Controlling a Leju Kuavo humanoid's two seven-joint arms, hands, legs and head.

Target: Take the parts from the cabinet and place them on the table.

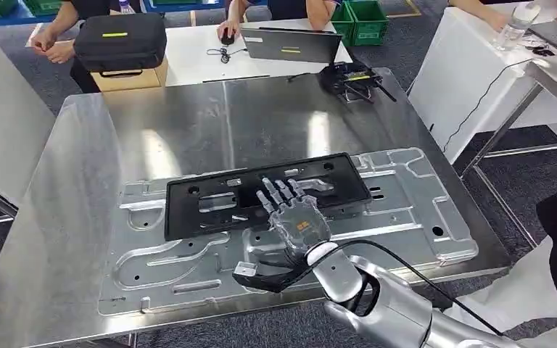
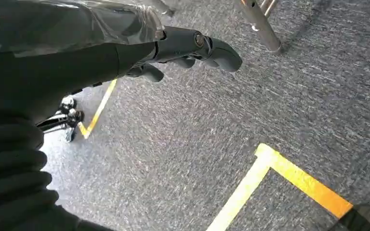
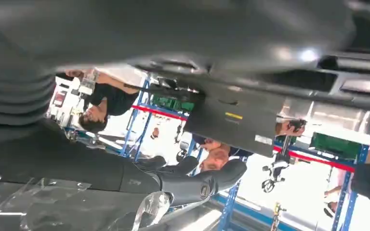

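Head view: a steel table (image 1: 80,181) carries a large stamped silver metal panel (image 1: 421,217) lying flat across its near half. A black plastic frame (image 1: 210,210), long and rectangular with cut-outs, lies flat on top of the panel, left of centre. The right hand (image 1: 297,217) reaches in from the near right on its silver arm, palm down over the right part of the black frame, its fingers (image 1: 279,190) stretched out flat and slightly apart; they appear to rest on the frame without pinching it. At the far edge of the table sits a small black device (image 1: 352,78). Beyond, on a white table, stand a laptop (image 1: 290,43) and a black case (image 1: 120,40) on a cardboard box, with people seated behind them.

Left wrist view: the left hand (image 2: 173,50) hangs over grey carpet (image 2: 270,106) marked with yellow tape lines (image 2: 279,173); its fingers are loosely extended and hold nothing.

Right wrist view: the right hand's thumb and fingers lie outstretched in view before the people and shelving beyond the table; contact cannot be told here.
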